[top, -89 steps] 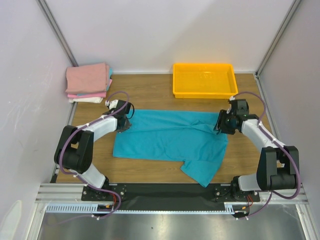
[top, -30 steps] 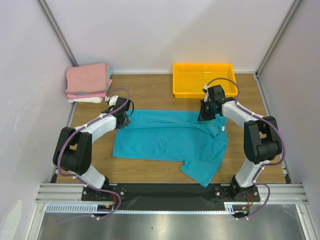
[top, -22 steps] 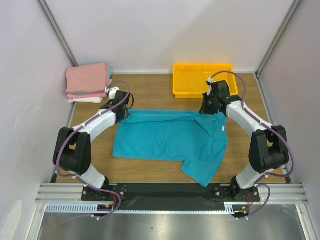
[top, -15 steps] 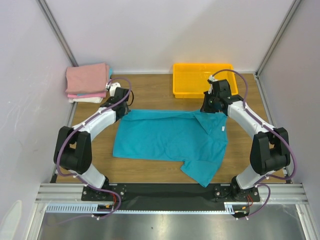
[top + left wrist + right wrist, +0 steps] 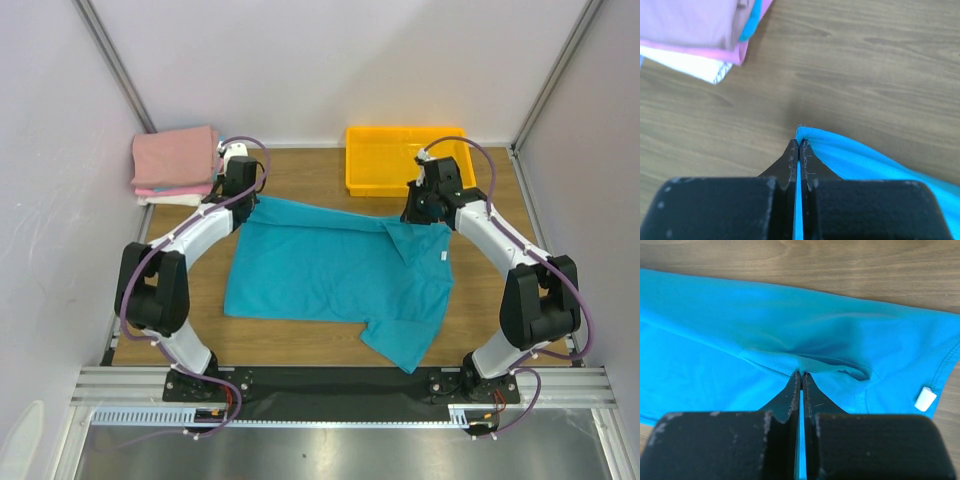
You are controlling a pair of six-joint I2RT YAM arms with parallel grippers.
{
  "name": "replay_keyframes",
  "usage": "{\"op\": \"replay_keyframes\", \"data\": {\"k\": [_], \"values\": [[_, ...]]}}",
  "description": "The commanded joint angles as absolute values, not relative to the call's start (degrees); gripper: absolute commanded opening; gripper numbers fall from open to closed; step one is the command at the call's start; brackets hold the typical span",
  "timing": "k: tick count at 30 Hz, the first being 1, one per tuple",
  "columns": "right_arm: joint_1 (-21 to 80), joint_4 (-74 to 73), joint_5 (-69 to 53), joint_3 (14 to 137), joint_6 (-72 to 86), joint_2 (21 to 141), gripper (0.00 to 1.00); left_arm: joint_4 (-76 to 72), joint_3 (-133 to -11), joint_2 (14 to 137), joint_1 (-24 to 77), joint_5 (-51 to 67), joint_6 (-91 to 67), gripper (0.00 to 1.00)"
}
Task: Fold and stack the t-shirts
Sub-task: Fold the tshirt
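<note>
the teal-blue short-sleeved cloth t-shirt [image 5: 330,275] lies spread in the middle of the brown wooden table [image 5: 310,180], with its long axis going from left to right. the small white neck label [image 5: 926,399] is at the right end. the left gripper [image 5: 798,146] has its jaws closed on the far left corner of this shirt. the right gripper [image 5: 800,376] has its jaws closed on a pinch of cloth a little in from the far edge, near the collar. from both jaws nearly all the cloth lies toward the arm bases, so i think the next fold must carry the far edge that way. the stack of folded pink and white t-shirts [image 5: 176,165] sits in the far left corner, near the left gripper and well apart from the right one. count: one spread shirt; one stack, with pink layers, a thin blue strip and white at the bottom, exact number i cannot tell; one yellow rectangular plastic tray [image 5: 408,187]; two arms.
</note>
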State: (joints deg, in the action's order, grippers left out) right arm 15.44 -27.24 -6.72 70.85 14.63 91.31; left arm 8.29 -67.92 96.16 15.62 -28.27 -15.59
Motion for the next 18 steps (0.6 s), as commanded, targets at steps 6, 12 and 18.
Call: {"op": "replay_keyframes", "data": {"k": [6, 12, 18], "values": [[15.47, -28.30, -3.87, 77.43, 11.25, 94.12, 0.00, 0.44, -73.65, 100.10, 13.54, -28.21, -9.32, 0.00], [15.12, -28.47, -3.60, 83.83, 8.53, 98.96, 0.00, -2.28, -75.23, 103.27, 12.75, -27.42, -9.58, 0.00], [12.84, -29.71, -6.50, 89.11, 6.68, 105.20, 0.00, -4.57, -76.55, 105.47, 11.60, -26.63, -10.11, 0.00]]}}
